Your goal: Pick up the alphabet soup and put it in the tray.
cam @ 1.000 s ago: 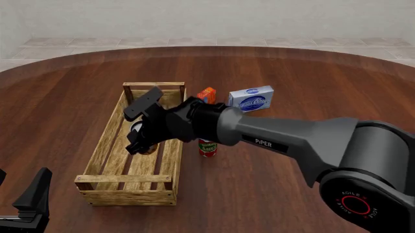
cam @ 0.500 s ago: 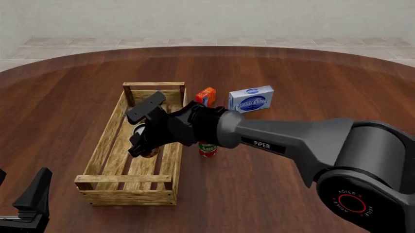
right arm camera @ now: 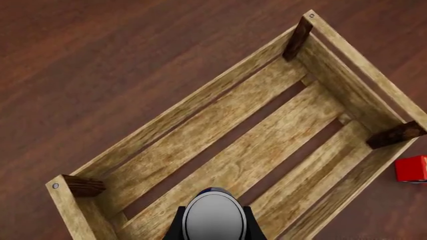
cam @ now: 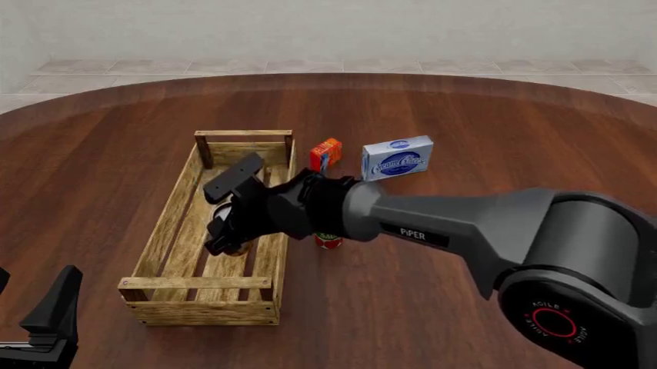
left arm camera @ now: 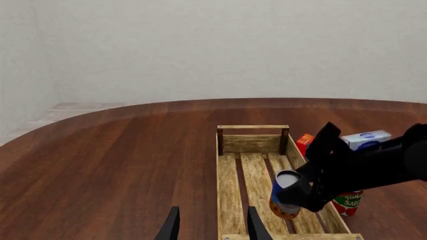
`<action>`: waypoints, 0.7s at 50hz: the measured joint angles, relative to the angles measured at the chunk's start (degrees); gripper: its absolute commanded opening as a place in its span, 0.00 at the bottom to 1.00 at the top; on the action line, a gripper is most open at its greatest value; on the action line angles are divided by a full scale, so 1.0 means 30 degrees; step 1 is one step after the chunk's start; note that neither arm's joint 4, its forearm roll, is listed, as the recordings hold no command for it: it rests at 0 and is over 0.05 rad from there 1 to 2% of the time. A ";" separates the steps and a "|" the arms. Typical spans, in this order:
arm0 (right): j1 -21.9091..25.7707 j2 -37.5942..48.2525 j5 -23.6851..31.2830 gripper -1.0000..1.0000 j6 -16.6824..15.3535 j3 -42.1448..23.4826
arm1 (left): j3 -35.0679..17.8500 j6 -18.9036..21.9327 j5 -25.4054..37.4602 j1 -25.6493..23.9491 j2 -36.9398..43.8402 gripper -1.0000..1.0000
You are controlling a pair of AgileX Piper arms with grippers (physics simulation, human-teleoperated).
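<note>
The alphabet soup point(cam: 232, 243) is a small can with a silver top, a blue label and an orange lower band. My right gripper point(cam: 218, 223) is shut on the alphabet soup point(left arm camera: 285, 194) and holds it, tilted, low inside the tray point(cam: 165, 223), near the tray's right side. Whether it touches the slats I cannot tell. In the right wrist view the can's grey top point(right arm camera: 214, 217) sits between the fingers point(right arm camera: 178, 227) above the tray's slatted bottom point(right arm camera: 267, 145). My left gripper point(left arm camera: 212, 229) is open with nothing in it and rests at the near left table edge point(cam: 46, 319), short of the tray point(left arm camera: 253, 144).
A red-and-green can point(cam: 328, 241) stands just outside the tray's right wall. Behind it are an orange box point(cam: 325, 152) and a blue-and-white box point(cam: 396, 157). The right arm reaches across the table's middle over these. Around everything lies a dark wooden round table point(cam: 493, 131).
My right gripper has come down and slightly nearer with the can, to a little lower inside the tray. The left arm has stayed still.
</note>
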 measured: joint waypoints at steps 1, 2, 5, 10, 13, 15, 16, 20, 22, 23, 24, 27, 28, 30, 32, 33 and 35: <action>0.0005 0.0007 -0.0025 0.00 0.0014 0.0021 | 0.0000 0.0000 0.0000 0.0000 0.0000 1.00; 0.0008 0.0016 -0.0046 0.00 0.0026 0.0038 | 0.0000 0.0000 0.0000 0.0000 0.0000 1.00; 0.0011 0.0046 -0.0100 0.00 0.0060 0.0071 | 0.0000 0.0000 0.0000 0.0000 0.0000 1.00; -0.0007 0.0104 -0.0181 0.00 0.0085 0.0102 | 0.0000 0.0000 0.0000 0.0000 0.0000 1.00; -0.0018 0.0140 -0.0244 0.00 0.0094 0.0140 | 0.0000 0.0000 0.0000 0.0000 0.0000 1.00; -0.0025 0.0165 -0.0283 0.00 0.0102 0.0161 | 0.0000 0.0000 0.0000 0.0000 0.0000 1.00; -0.0029 0.0177 -0.0301 0.00 0.0108 0.0170 | 0.0000 0.0000 0.0000 0.0000 0.0000 1.00; -0.0034 0.0221 -0.0364 0.00 0.0130 0.0203 | 0.0000 0.0000 0.0000 0.0000 0.0000 1.00; -0.0036 0.0241 -0.0388 0.00 0.0147 0.0214 | 0.0000 0.0000 0.0000 0.0000 0.0000 1.00; -0.0038 0.0249 -0.0401 0.00 0.0149 0.0220 | 0.0000 0.0000 0.0000 0.0000 0.0000 1.00; -0.0039 0.0257 -0.0413 0.00 0.0154 0.0229 | 0.0000 0.0000 0.0000 0.0000 0.0000 1.00; -0.0046 0.0280 -0.0445 0.00 0.0171 0.0246 | 0.0000 0.0000 0.0000 0.0000 0.0000 1.00; -0.0048 0.0288 -0.0454 0.00 0.0174 0.0251 | 0.0000 0.0000 0.0000 0.0000 0.0000 1.00; -0.0053 0.0307 -0.0476 0.00 0.0184 0.0262 | 0.0000 0.0000 0.0000 0.0000 0.0000 1.00; -0.0057 0.0331 -0.0499 0.00 0.0189 0.0272 | 0.0000 0.0000 0.0000 0.0000 0.0000 1.00; -0.0062 0.0347 -0.0507 0.00 0.0190 0.0272 | 0.0000 0.0000 0.0000 0.0000 0.0000 1.00; -0.0070 0.0375 -0.0521 0.00 0.0196 0.0271 | 0.0000 0.0000 0.0000 0.0000 0.0000 1.00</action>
